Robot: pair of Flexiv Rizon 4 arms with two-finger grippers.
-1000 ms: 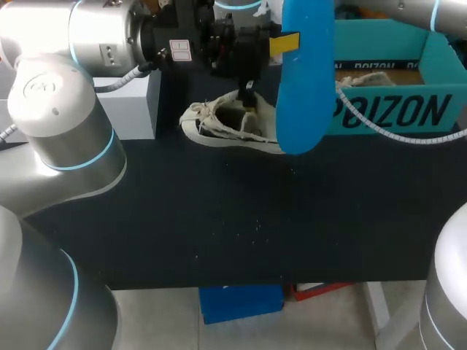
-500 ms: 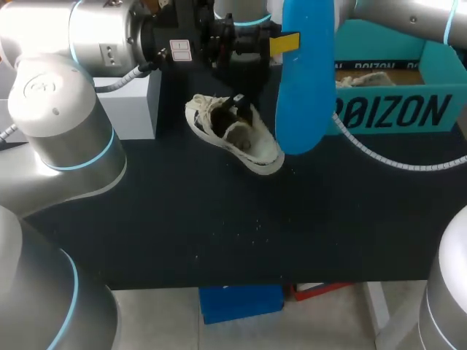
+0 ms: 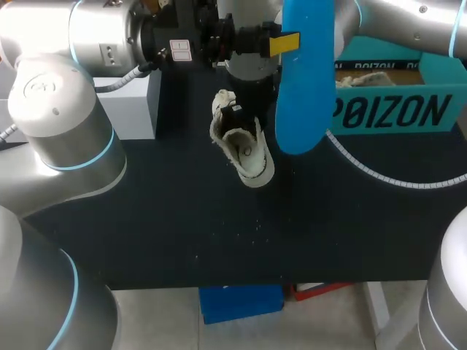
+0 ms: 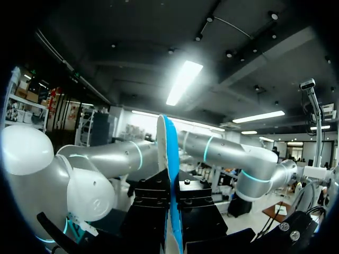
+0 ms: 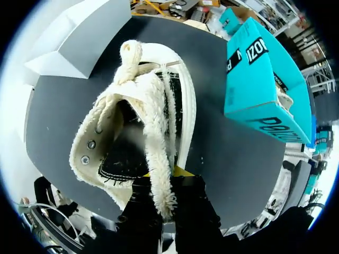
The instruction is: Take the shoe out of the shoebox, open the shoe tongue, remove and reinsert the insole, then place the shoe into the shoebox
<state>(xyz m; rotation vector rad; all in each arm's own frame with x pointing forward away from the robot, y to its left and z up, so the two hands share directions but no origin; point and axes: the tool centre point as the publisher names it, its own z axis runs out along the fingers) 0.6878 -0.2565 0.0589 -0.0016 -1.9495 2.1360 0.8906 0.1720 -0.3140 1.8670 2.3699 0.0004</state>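
By my read I'm about halfway through. The fleece-lined shoe [image 5: 139, 119] is out of the teal shoebox [image 3: 394, 109] and sits over the dark worktop [image 3: 219, 233] near its middle. My right gripper [image 5: 161, 198] is closed on the fluffy collar edge, with 1 finger inside the opening and 1 outside. I can't tell whether the sole touches the worktop or hangs just clear of it. The mouth of the shoe gapes wide and its floor looks dark and bare, so I judge that the tongue is open and the insole is out.

The blue insole [image 3: 305, 80] stands upright at about 1 o'clock from the shoe. My left gripper [image 4: 170, 209] clamps it edge-on well above its lower end, with both fingers pressed flat against it. The shoebox lies open at roughly 2 o'clock from the shoe, well apart from it.

That leaves 2 steps: feeding the insole back into the shoe, then setting the shoe in the shoebox.
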